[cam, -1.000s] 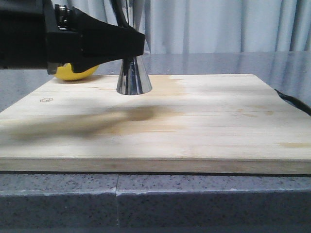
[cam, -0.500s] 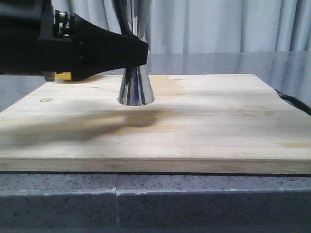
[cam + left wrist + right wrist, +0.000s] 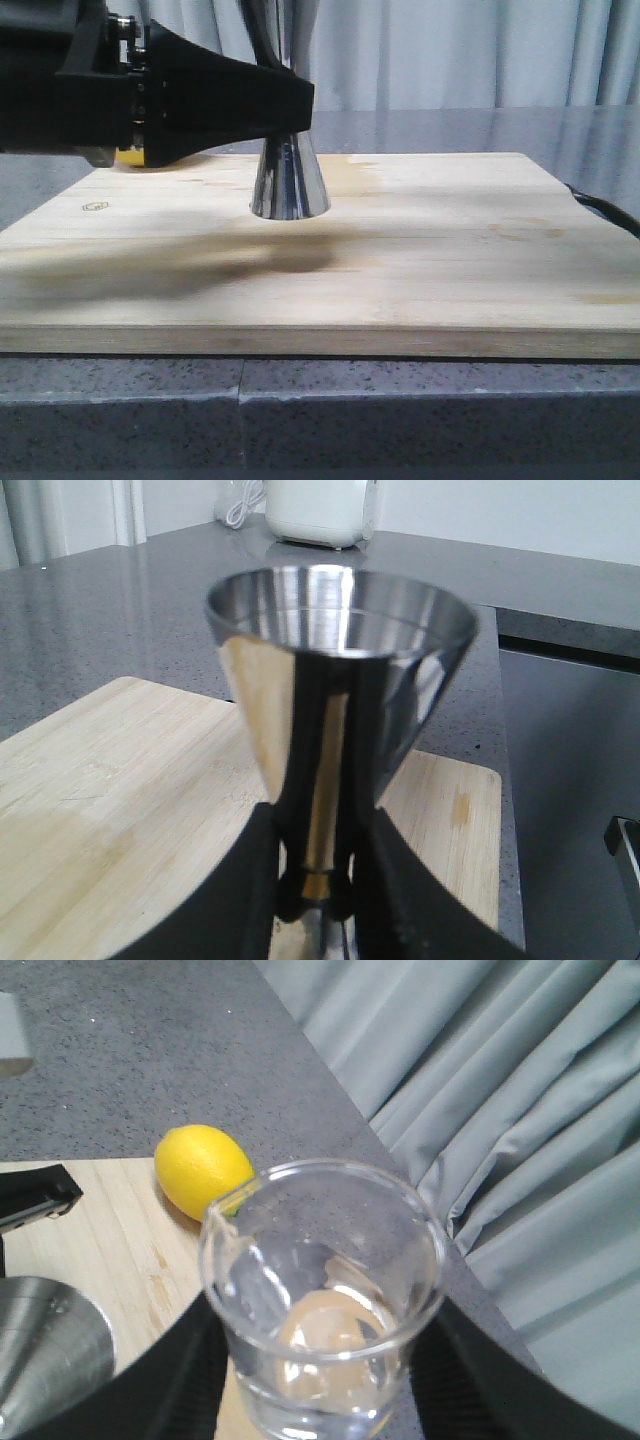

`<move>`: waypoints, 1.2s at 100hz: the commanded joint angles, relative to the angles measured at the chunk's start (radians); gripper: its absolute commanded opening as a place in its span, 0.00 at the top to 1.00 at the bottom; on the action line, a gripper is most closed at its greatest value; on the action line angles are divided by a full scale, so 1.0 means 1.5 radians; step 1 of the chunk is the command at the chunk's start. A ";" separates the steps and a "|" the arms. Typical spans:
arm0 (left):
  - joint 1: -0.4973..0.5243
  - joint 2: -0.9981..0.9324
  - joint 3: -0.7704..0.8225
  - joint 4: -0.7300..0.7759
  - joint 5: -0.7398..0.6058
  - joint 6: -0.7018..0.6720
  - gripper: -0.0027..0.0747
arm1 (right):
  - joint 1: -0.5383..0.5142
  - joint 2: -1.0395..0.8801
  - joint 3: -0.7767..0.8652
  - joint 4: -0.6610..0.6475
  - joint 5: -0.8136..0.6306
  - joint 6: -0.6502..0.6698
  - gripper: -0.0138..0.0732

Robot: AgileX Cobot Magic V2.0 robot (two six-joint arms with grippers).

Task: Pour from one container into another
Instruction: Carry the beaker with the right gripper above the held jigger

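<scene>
The steel jigger stands upright over the wooden board, and I cannot tell if its base touches the wood. My left gripper reaches in from the left and is shut on its narrow waist. The left wrist view shows the jigger's open top cone and the steel waist pinched by my left gripper. In the right wrist view my right gripper is shut on the clear glass beaker, held above the board beside the jigger's rim. The front view does not show the beaker.
A yellow lemon lies at the board's far left corner, mostly hidden behind my left arm as a yellow sliver. A dark cable runs off the board's right edge. A white appliance sits on the grey counter.
My left gripper and the jigger have shifted a little to the right and nearer the camera. The arm now covers more of the lemon.
</scene>
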 commanded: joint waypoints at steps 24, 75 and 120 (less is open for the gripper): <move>0.001 -0.025 -0.019 -0.028 -0.057 -0.007 0.99 | 0.016 -0.003 -0.025 -0.078 -0.058 -0.005 0.70; 0.001 -0.025 -0.019 -0.025 -0.057 -0.008 0.99 | 0.028 0.026 -0.025 -0.173 -0.065 -0.005 0.70; 0.001 -0.025 -0.043 -0.041 -0.019 -0.008 0.99 | 0.028 0.026 -0.025 -0.205 -0.056 -0.005 0.70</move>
